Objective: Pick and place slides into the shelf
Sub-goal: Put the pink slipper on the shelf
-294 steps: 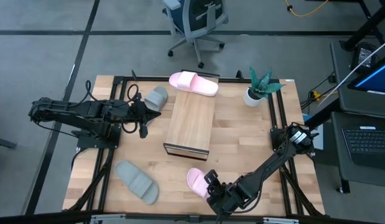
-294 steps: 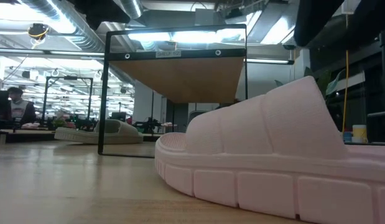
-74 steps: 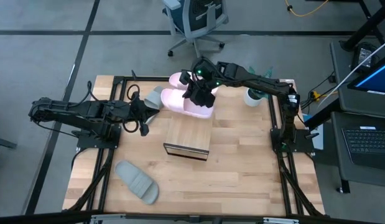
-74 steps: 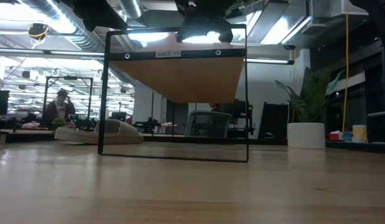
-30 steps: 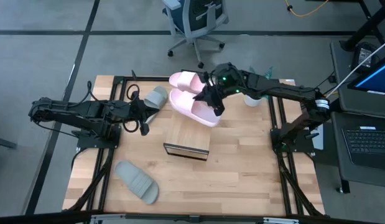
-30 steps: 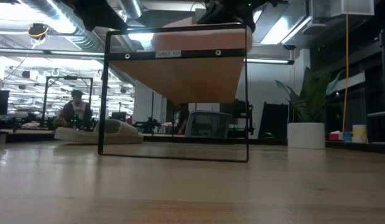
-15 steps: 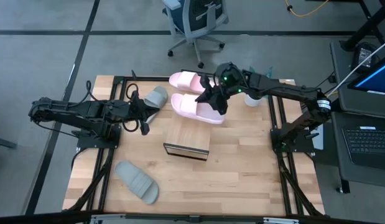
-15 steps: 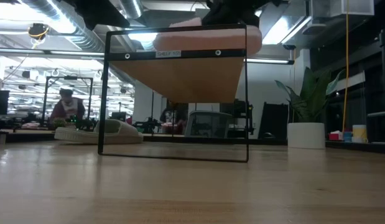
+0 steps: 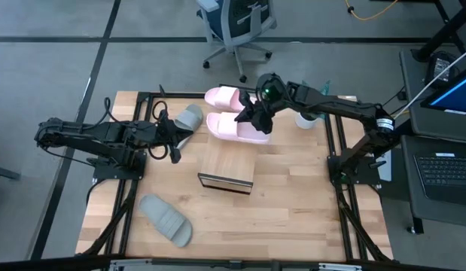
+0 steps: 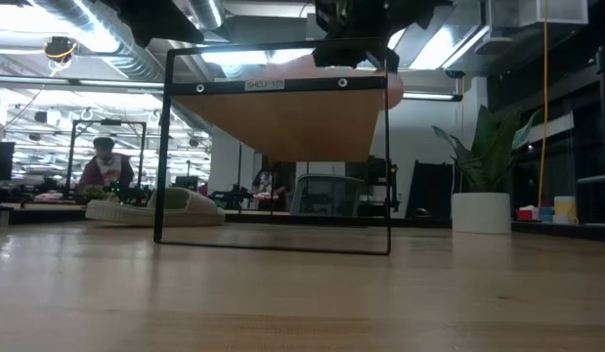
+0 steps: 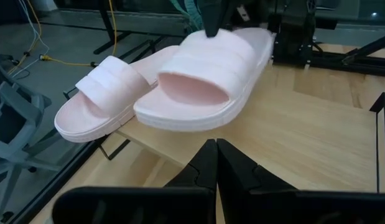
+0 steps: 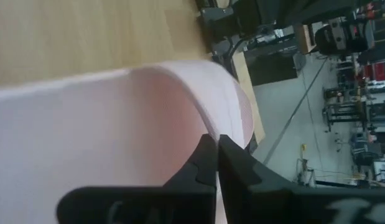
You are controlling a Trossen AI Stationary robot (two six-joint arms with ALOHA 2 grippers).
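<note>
Right gripper (image 9: pixel 260 108) clamped on a pink slide (image 9: pixel 236 126), holding it over the shelf's (image 9: pixel 229 154) far end, beside the other pink one (image 9: pixel 229 97). Looks light and squishy, so best pinched by the strap. Shifted slightly farther back than half a second ago. Left gripper (image 9: pixel 172 140) shut, idle by the grey slide (image 9: pixel 189 118).

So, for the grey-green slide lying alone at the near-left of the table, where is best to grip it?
Probably by the wide strap of the grey-green slide, coming straight down from above. It lies flat, sole down, apart from everything else, so the raised strap is the part the fingers can close across.
</note>
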